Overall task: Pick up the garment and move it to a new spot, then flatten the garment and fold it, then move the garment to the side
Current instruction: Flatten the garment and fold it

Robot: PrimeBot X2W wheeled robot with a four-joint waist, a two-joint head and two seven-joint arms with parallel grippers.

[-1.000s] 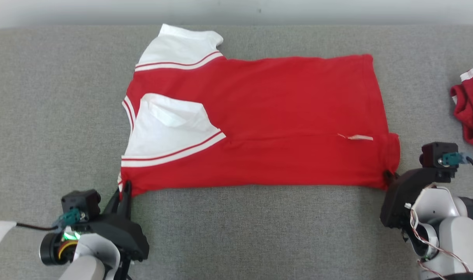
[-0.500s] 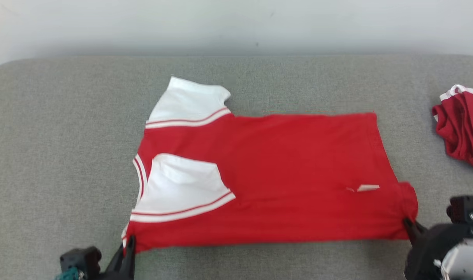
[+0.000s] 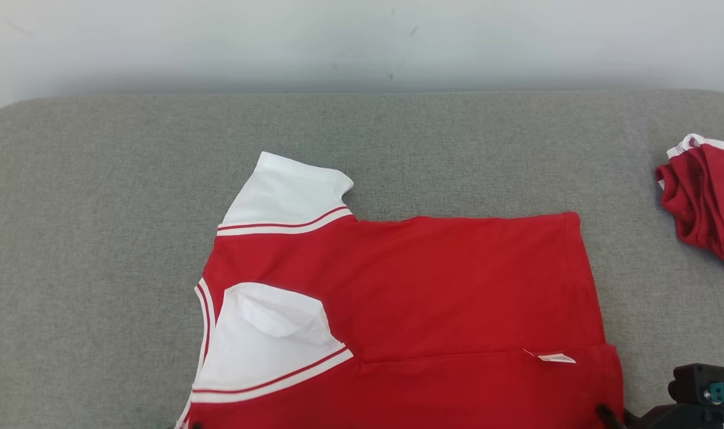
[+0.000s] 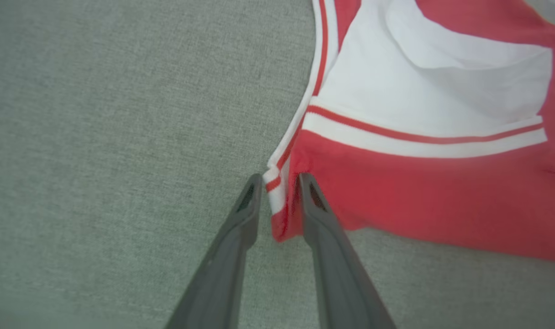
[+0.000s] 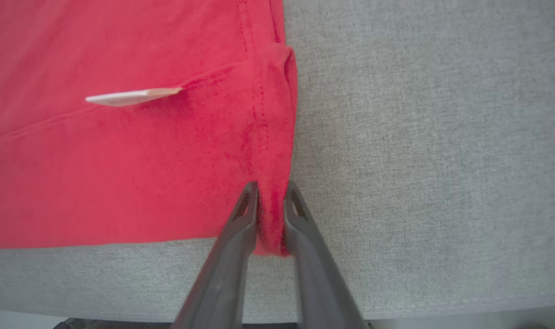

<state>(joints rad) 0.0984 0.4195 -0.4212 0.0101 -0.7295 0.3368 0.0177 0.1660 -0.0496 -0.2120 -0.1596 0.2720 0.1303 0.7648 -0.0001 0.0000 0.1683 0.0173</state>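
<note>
The red and white garment (image 3: 457, 286) lies spread on the near middle of the grey tabletop (image 3: 99, 238), neck end to the left, hem to the right. The left claw (image 4: 279, 180) stands a little open around the near left corner, by the striped neck edge. The right claw (image 5: 270, 187) is narrower, with the near right hem corner between its fingers (image 5: 240, 228); whether it pinches the cloth I cannot tell.
</note>
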